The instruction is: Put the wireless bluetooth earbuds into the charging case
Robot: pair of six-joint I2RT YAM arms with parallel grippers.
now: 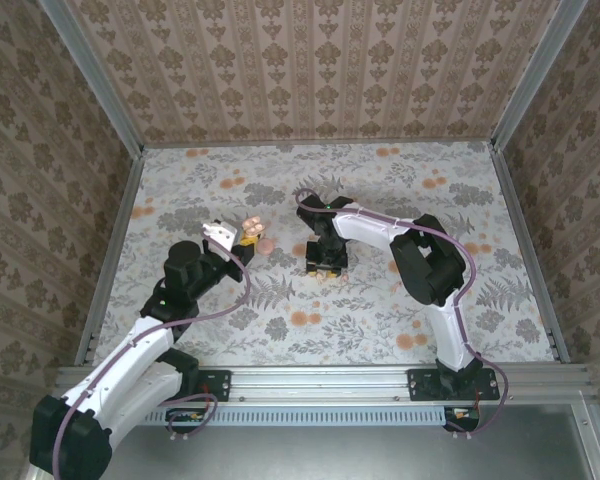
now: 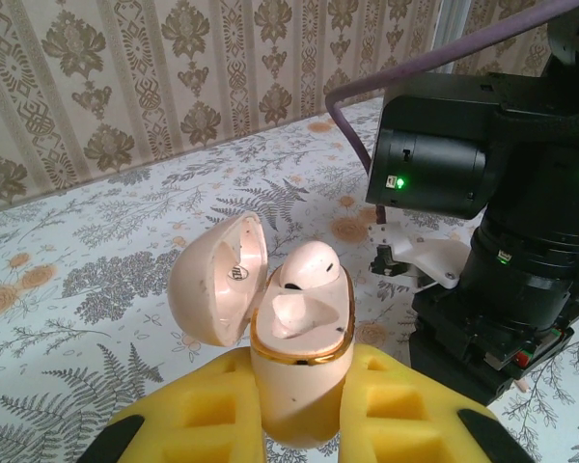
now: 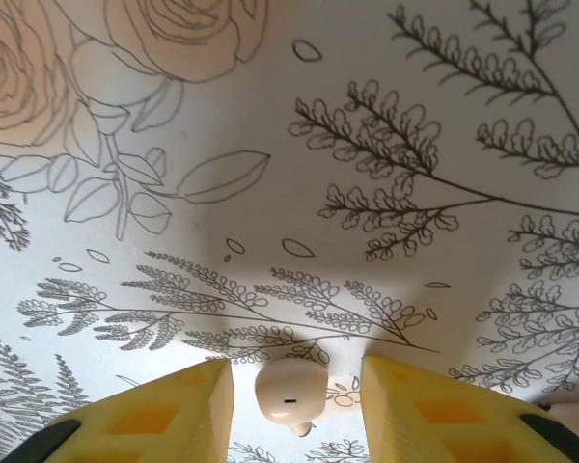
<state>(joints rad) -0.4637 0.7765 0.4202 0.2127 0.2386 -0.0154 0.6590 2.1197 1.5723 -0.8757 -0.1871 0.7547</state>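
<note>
right gripper (image 3: 294, 374) released – earbud (image 3: 289, 394) on surface (image 3: 415, 145) between its pads, 6 o'clock, untouched | left gripper (image 2: 304, 400) grasping open charging case (image 2: 299, 371) – lower sides hidden by pads

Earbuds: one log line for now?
left gripper shut on case | lid open | one earbud in case | right gripper open, straddling second earbud on table

Right arm (image 2: 502, 193) near charging case (image 2: 299, 376)
</note>
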